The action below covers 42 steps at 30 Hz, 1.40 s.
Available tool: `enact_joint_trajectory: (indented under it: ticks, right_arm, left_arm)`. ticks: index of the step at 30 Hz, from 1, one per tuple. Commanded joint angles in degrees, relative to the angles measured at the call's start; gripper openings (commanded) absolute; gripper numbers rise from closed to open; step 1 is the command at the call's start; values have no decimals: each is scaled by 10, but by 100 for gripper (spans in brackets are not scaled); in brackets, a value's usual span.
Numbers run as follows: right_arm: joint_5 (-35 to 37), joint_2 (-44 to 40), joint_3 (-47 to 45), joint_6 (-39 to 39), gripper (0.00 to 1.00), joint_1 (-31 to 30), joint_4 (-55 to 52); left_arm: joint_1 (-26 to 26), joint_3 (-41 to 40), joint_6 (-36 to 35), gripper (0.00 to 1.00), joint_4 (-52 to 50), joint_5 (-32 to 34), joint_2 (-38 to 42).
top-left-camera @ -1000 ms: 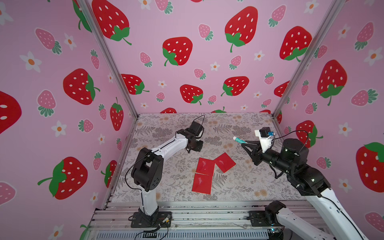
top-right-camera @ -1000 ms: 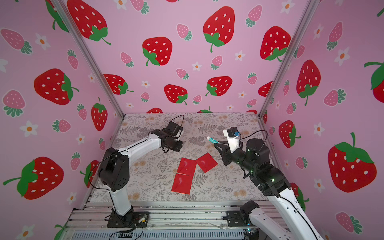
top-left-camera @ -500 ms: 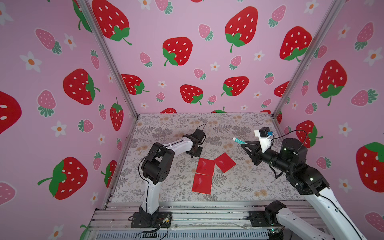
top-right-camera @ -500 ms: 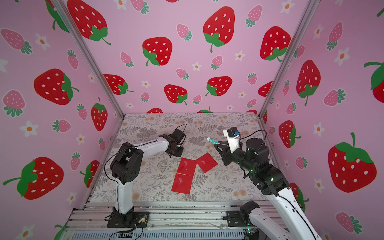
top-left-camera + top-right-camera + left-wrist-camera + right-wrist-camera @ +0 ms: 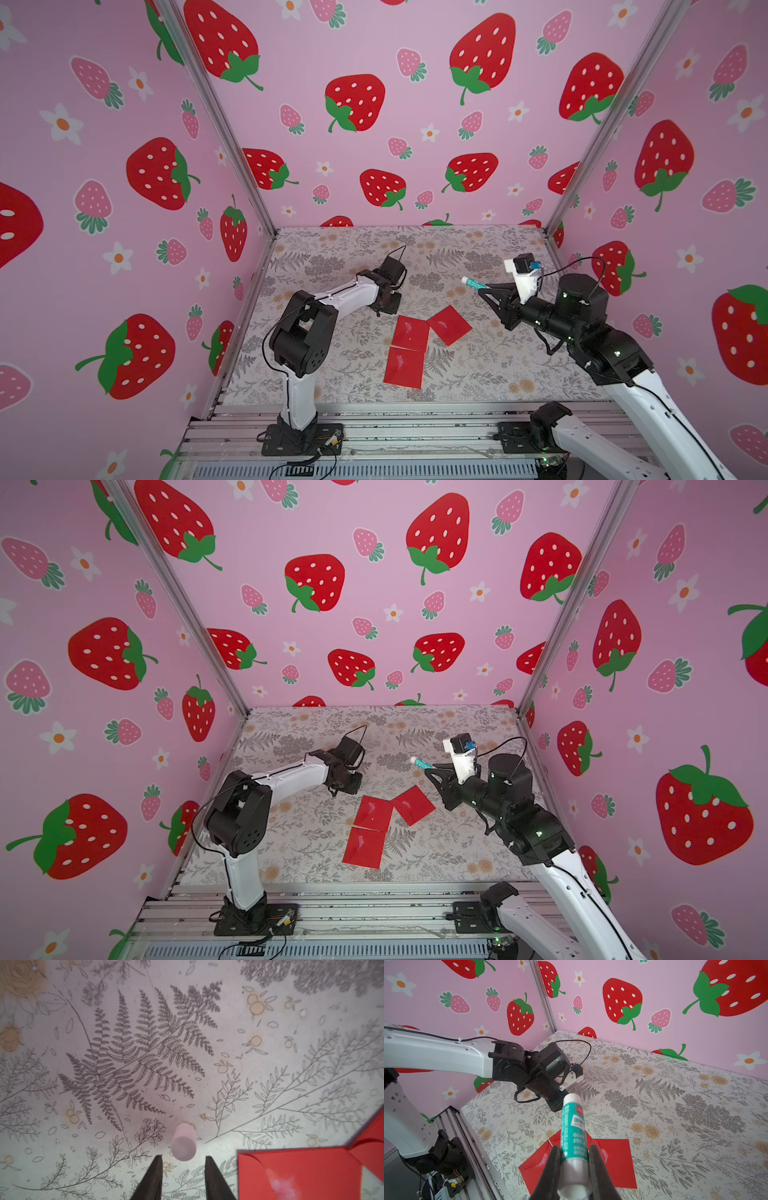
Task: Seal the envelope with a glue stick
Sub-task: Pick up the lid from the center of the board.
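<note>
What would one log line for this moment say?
left gripper: open, cap on table ahead | right gripper: shut on glue stick, aloft | red envelope: flat, untouched

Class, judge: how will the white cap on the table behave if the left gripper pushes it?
The cap looks small and translucent: probably light. It seems to stand on end, so a push may tip it; being round, it would then likely roll.

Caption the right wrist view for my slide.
Right gripper grips the glue stick, red envelope on the table beyond.

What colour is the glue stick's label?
The glue stick label is teal-green; right wrist view shows it best.
</note>
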<state>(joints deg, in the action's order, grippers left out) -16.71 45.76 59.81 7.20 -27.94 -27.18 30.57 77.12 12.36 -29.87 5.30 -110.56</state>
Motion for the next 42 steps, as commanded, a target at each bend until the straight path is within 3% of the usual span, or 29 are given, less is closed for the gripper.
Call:
enact_joint_trajectory:
  ticks: [1,10,20,25,32,38,41,42]
  right_arm:
    - [-11,0,6,9,0,3,13]
    - [-10,1,8,11,0,3,11]
    - [-9,2,9,10,0,3,10]
    - [-11,4,9,10,0,3,10]
    - [-11,5,12,8,0,3,11]
    - [-11,-1,13,9,0,3,24]
    - [-21,-10,7,11,0,2,51]
    - [-25,-15,5,11,0,3,62]
  left_arm:
    - [-11,-3,8,35,5,-32,9]
    - [-18,55,7,35,-33,-53,-41]
    - [-21,59,6,24,-37,-43,-46]
    - [-21,62,4,24,-41,-40,-44]
    - [-21,63,4,14,-41,-49,-22]
    - [-20,49,11,8,-3,-127,89]
    - [-20,45,17,7,33,-217,156]
    - [-20,45,21,1,47,-243,178]
